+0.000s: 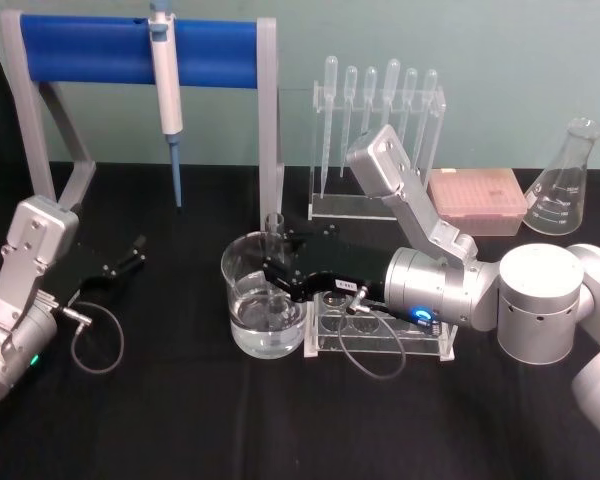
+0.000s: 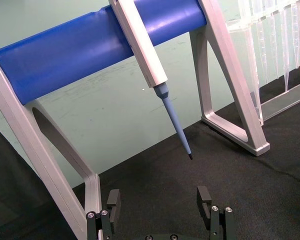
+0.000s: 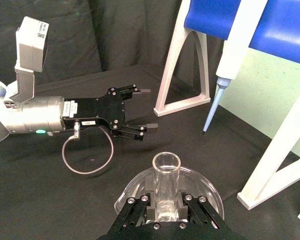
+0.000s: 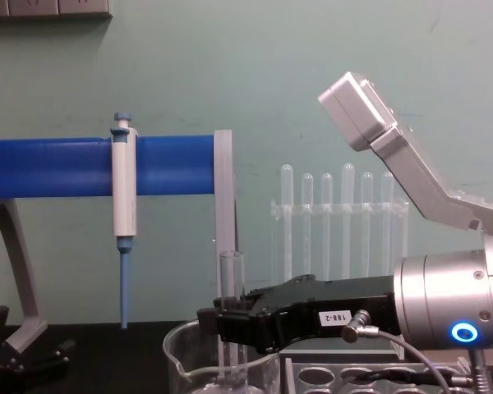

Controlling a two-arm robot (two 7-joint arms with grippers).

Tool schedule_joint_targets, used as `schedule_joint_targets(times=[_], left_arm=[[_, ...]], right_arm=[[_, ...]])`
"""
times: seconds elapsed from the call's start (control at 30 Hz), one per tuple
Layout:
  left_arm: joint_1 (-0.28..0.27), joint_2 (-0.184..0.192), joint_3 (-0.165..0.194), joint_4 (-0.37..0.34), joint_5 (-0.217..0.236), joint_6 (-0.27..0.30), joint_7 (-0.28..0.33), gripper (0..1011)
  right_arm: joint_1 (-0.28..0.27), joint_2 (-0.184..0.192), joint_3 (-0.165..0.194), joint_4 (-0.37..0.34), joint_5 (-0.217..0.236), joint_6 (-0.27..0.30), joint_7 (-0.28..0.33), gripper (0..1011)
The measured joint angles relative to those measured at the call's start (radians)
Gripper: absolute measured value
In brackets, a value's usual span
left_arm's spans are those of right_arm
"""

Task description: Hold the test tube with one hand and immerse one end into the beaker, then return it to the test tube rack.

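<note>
Right gripper (image 1: 276, 268): reaches in from the right, low over the test tube rack, with its black fingers out over the beaker. The fingers are clamped on the test tube, one pad on each side of the glass a little below the rim, as the right wrist view (image 3: 164, 212) shows.
Test tube (image 1: 275, 232): clear glass, upright, open rim on top and standing above the fingers. Its lower part goes down inside the beaker near the middle. I cannot tell whether its round end reaches the liquid.
Beaker (image 1: 230, 270): wide clear glass near the middle of the table, with a shallow pool of clear liquid in the bottom. It stands just left of the rack.
Test tube rack (image 1: 380, 340): clear, with round holes, lying under the right wrist, whose ring glows blue.
Left gripper (image 1: 135, 255): low over the black table at the left, well apart from the beaker. Its fingers are spread wide and hold nothing.
Pipettor (image 1: 166, 80): white and blue, hanging tip down from the blue bar (image 1: 90, 50) of the stand at the far left.
Pipettes (image 1: 380, 110): a row of thin plastic ones, bulbs up, in a clear holder at the far side behind the right arm.
Flask (image 1: 565, 185): conical glass, far right, beside a pink tip box (image 1: 475, 200).
</note>
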Motion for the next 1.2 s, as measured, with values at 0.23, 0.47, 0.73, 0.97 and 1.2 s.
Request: schedule_joint_targets(times=[0.23, 0.47, 0.73, 0.97, 1.2], left_arm=[[0.0, 0.0, 0.0, 0.0, 0.0, 0.0, 0.0, 1000], [0.0, 0.0, 0.0, 0.0, 0.0, 0.0, 0.0, 1000], [0.0, 0.0, 0.0, 0.0, 0.0, 0.0, 0.0, 1000], [0.0, 0.0, 0.0, 0.0, 0.0, 0.0, 0.0, 1000], [0.0, 0.0, 0.0, 0.0, 0.0, 0.0, 0.0, 1000]], right_arm=[[0.0, 0.0, 0.0, 0.0, 0.0, 0.0, 0.0, 227], [0.0, 0.0, 0.0, 0.0, 0.0, 0.0, 0.0, 227], [0.0, 0.0, 0.0, 0.0, 0.0, 0.0, 0.0, 227], [0.0, 0.0, 0.0, 0.0, 0.0, 0.0, 0.0, 227], [0.0, 0.0, 0.0, 0.0, 0.0, 0.0, 0.0, 227]])
